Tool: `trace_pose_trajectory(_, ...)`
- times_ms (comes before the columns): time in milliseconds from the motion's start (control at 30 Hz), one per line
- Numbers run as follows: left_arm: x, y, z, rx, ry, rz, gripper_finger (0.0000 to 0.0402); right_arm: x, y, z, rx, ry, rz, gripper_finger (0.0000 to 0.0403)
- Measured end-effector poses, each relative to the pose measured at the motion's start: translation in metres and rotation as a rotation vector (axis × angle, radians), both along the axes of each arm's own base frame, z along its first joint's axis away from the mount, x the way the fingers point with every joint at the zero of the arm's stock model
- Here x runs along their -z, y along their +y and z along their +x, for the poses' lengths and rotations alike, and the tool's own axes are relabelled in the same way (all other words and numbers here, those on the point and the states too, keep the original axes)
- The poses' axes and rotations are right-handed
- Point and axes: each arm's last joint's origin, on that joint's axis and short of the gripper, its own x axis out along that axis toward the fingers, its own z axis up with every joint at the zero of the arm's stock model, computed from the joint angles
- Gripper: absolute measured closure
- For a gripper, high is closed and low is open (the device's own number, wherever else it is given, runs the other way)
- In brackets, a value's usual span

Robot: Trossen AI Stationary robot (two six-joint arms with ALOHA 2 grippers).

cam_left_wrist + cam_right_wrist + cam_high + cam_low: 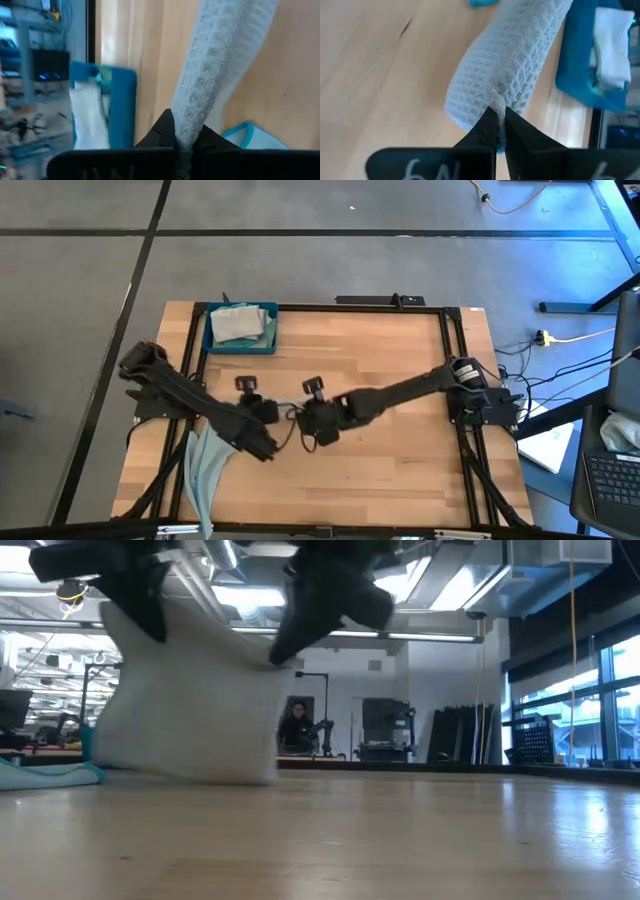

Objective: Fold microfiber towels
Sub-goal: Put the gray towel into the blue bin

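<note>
I have the left pincer (182,145) and right pincer (499,127) both clamped on the grey towel (190,700), hanging over the table (400,370). It looks limp and light; edge grips at corners suit it.

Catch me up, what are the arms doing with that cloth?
Both arms hold one light grey towel up over the table. The left gripper and the right gripper are each shut on its top edge, and it hangs with its bottom near the wood. Another pale towel droops over the table's near left edge. The blue tray at the far left holds more cloths.
</note>
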Motion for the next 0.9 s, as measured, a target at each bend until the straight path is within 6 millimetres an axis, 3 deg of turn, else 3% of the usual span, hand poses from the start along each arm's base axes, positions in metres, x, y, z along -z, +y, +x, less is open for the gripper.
trace_pose_trajectory(267, -0.014, 0.046, -0.050, -0.137, -0.149, -0.020, 0.0402, -0.030, -0.045, 0.029, -0.106, -0.177, 0.038, 0.0387)
trace_pose_trajectory(500, -0.022, 0.089, -0.076, -0.251, -0.189, 0.034, 0.0401, -0.043, -0.115, 0.044, -0.149, -0.331, 0.068, 0.0387)
trace_pose_trajectory(700, -0.023, 0.120, -0.089, -0.356, -0.181, 0.068, 0.0401, -0.050, -0.156, 0.045, -0.125, -0.415, 0.070, 0.0387)
trace_pose_trajectory(900, -0.023, 0.140, -0.092, -0.384, -0.161, 0.183, 0.0401, -0.060, -0.180, 0.046, -0.138, -0.519, 0.047, 0.0386)
